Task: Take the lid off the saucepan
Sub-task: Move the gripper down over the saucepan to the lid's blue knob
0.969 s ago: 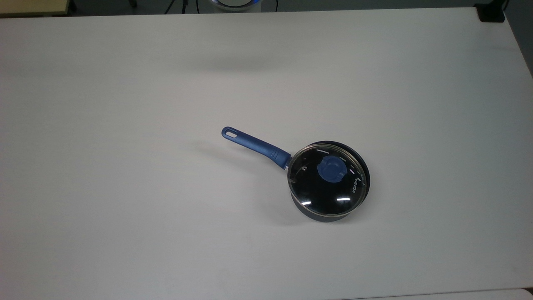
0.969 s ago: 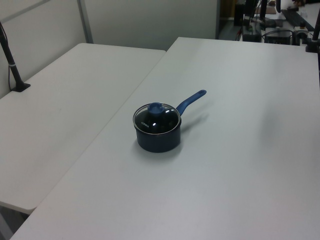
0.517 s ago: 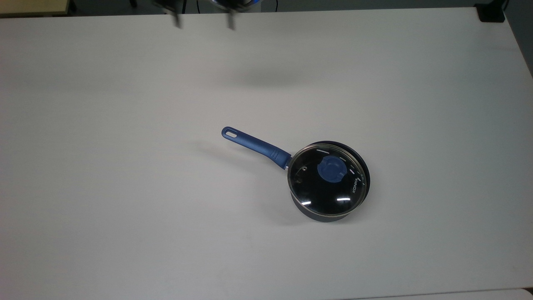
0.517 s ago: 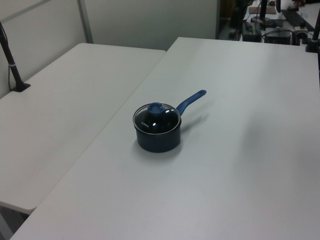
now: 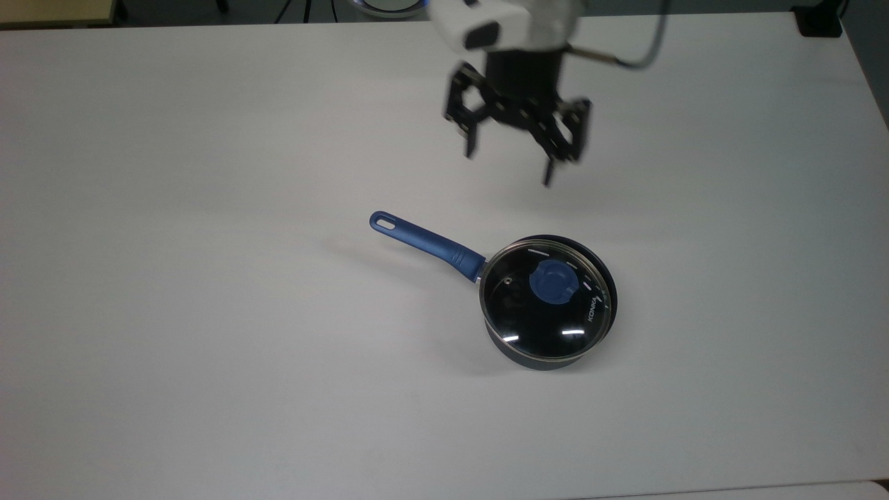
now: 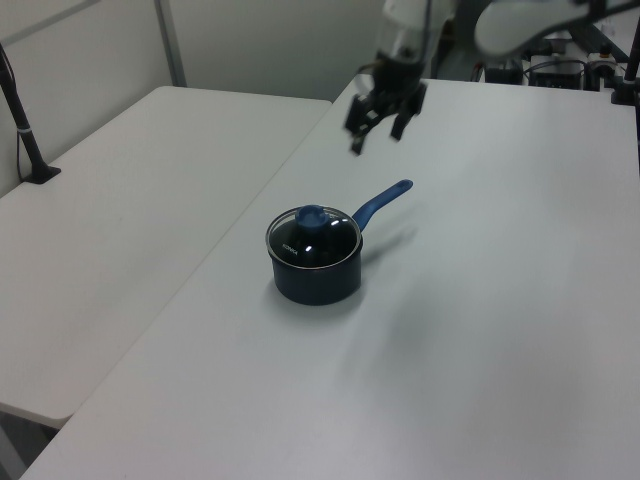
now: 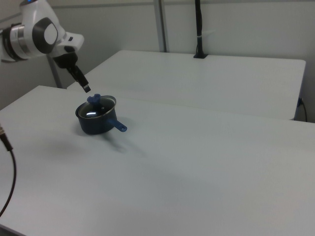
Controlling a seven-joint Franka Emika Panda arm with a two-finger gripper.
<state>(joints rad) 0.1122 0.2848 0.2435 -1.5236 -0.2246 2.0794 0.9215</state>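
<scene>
- Since half a second ago, the gripper [image 5: 510, 161] has come well into the top view from the far edge, and the arm now shows in the left view too, where before there was bare table; the saucepan [image 5: 549, 303] and the lid [image 5: 546, 298] have not shifted.
- At the top view's left, the white table [image 5: 173, 312] is bare.
- Left of centre in the top view, the saucepan's long blue handle [image 5: 425, 241] points up and to the top view's left, its oval hole at the free end.
- Right of centre in the top view, the saucepan stands on the table with the lid sitting askew on its rim, the blue knob [image 5: 553, 285] in the middle of the glass.
- Above the saucepan in the top view, the gripper hangs in the air, well apart from the lid, its two dark fingers [image 5: 471, 142] spread wide and holding nothing.
- In the left view, the gripper [image 6: 378, 128] hangs beyond the handle's end, clear of the table.
- In the right view, the gripper [image 7: 81, 82] is just up and to the right view's left of the knob [image 7: 94, 99].
</scene>
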